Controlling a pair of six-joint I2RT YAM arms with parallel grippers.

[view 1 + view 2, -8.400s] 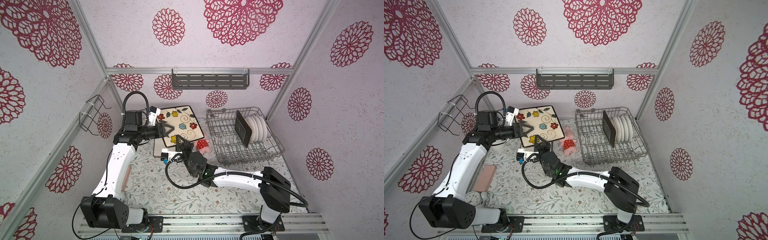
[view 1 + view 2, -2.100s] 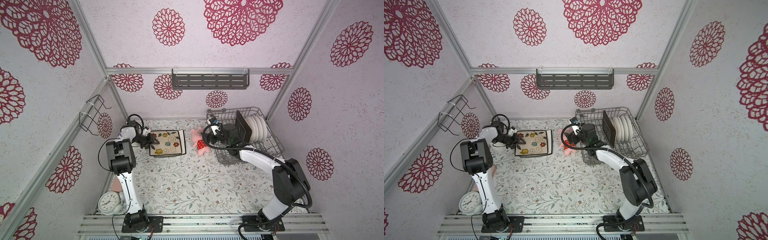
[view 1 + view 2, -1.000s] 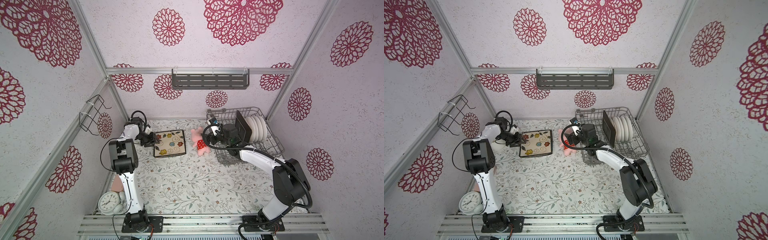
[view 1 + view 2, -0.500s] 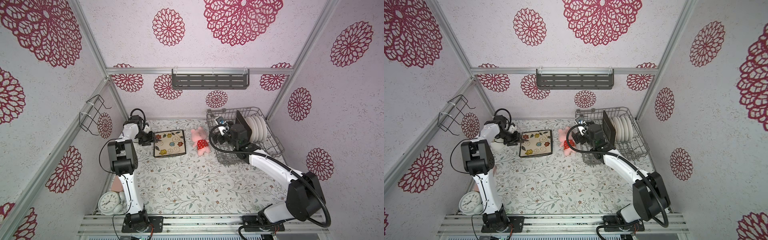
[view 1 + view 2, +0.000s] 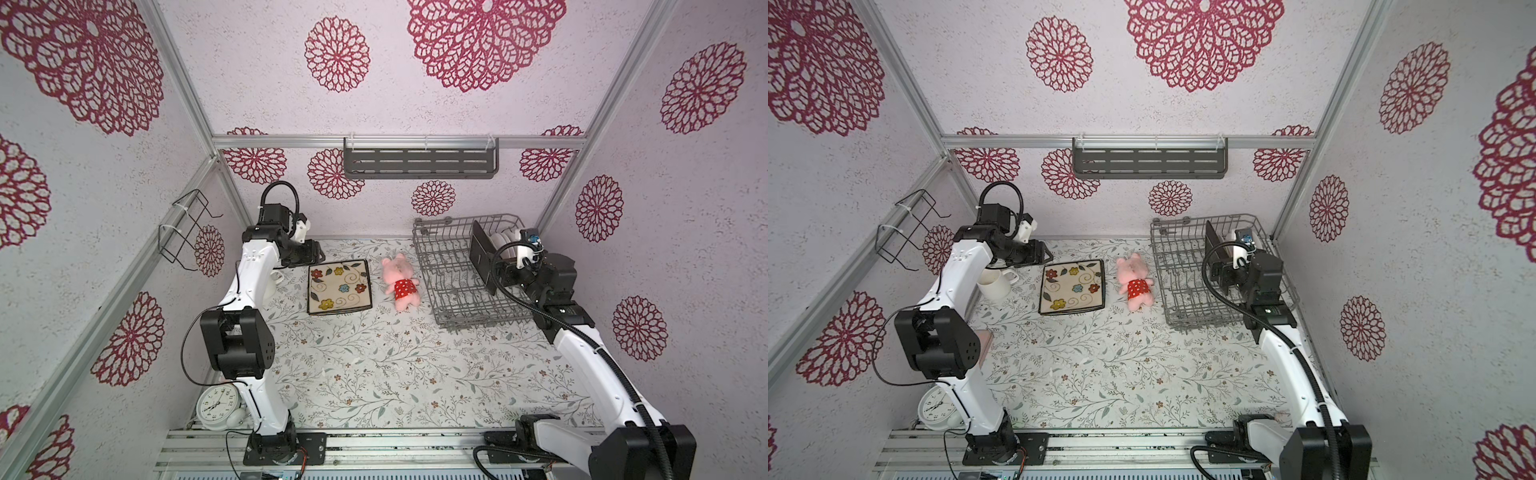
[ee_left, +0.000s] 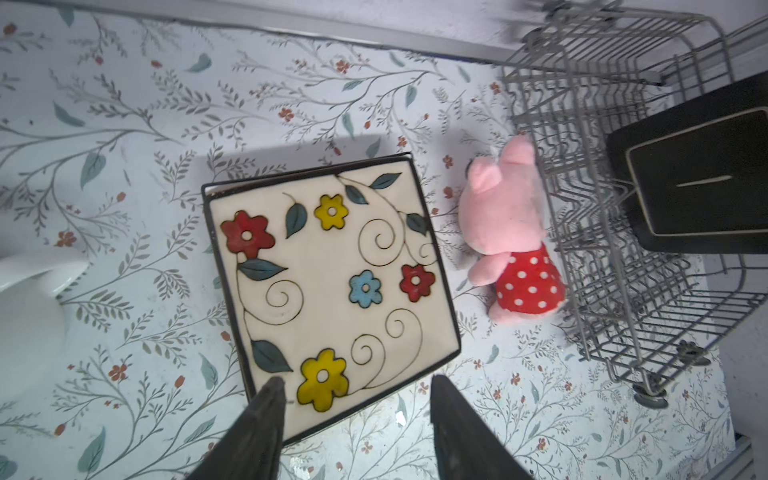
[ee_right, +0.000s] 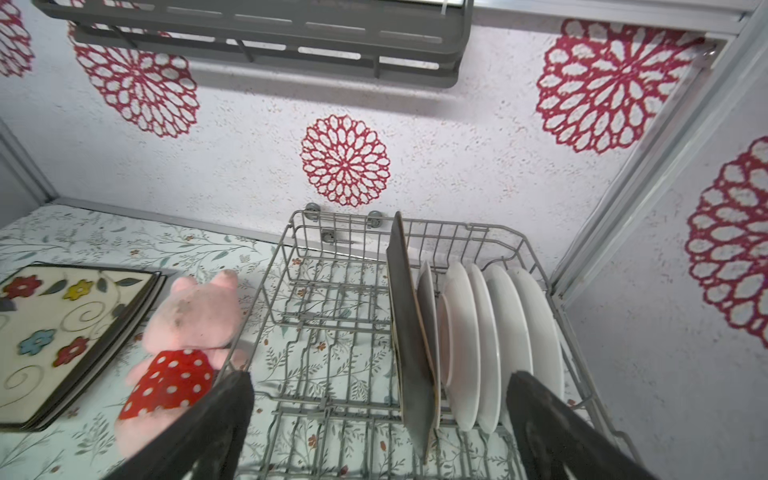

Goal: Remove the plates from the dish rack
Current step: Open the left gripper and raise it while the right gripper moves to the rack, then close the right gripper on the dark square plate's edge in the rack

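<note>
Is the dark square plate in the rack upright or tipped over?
Upright: the dark square plate stands on edge in the dish rack, next to the round white plates.

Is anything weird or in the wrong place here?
Yes. A pink toy pig lies on the table beside the rack. It is a soft toy among dishes, and its head looks smudged grey.

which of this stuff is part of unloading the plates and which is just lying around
Job: dish rack; dark square plate and round white plates standing in it; flowered square plates stacked on the table.
Lying about: plush pig, white mug, clock, slotted shelf, wire holder.
</note>
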